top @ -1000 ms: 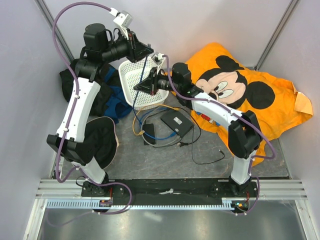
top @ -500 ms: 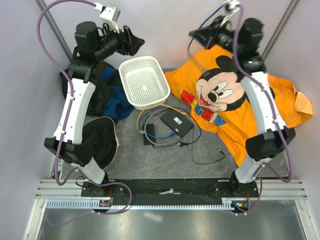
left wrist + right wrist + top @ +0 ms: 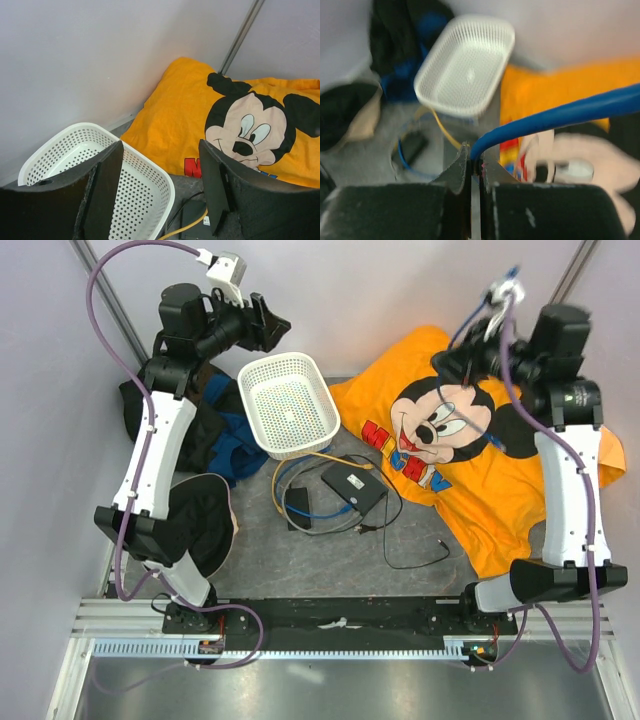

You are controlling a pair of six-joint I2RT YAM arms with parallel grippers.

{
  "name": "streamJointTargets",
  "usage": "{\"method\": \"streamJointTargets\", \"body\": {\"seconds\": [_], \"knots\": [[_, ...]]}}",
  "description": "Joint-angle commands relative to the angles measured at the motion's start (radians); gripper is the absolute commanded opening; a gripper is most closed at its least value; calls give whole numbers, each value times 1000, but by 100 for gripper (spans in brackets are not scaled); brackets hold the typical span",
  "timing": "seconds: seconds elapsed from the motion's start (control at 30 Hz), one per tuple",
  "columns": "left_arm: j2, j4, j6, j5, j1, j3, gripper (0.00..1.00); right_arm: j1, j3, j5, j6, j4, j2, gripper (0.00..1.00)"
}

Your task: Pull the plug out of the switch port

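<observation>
Switch lies flat in the middle of the worktop, just near of the basket, with a yellow lead curling along its far side. I can't make out its port from overhead. My right pincer is high over the shirt, clamped on a blue cable. My left pincer hangs above the basket's far end, fingers apart.
</observation>
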State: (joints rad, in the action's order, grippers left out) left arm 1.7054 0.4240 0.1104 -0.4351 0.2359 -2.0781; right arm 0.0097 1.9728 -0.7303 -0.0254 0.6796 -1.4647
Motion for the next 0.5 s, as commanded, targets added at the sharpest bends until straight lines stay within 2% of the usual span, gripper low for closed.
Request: {"method": "streamJointTargets", "body": {"seconds": [0.0,0.17,0.23,0.37,0.4,0.43,0.47], "knots": [[-1,-36,-32,7,-3,10,69,10,-253,170,-347,384,66,0],[-6,-34,-9,-8,-3,61,68,35,-425,177,-419,422,26,0],[-15,-33,5,-31,-3,98,67,73,-512,190,-410,355,12,0],[-47,-27,5,-92,-4,284,66,204,-670,276,-315,155,7,0],[-78,-39,2,-99,-3,332,67,231,-725,331,-282,61,-3,3],[-95,-59,3,-103,0,384,68,246,-739,439,-190,31,-46,18],[-119,-83,15,-109,3,502,69,246,-741,462,-153,20,-81,35]]}}
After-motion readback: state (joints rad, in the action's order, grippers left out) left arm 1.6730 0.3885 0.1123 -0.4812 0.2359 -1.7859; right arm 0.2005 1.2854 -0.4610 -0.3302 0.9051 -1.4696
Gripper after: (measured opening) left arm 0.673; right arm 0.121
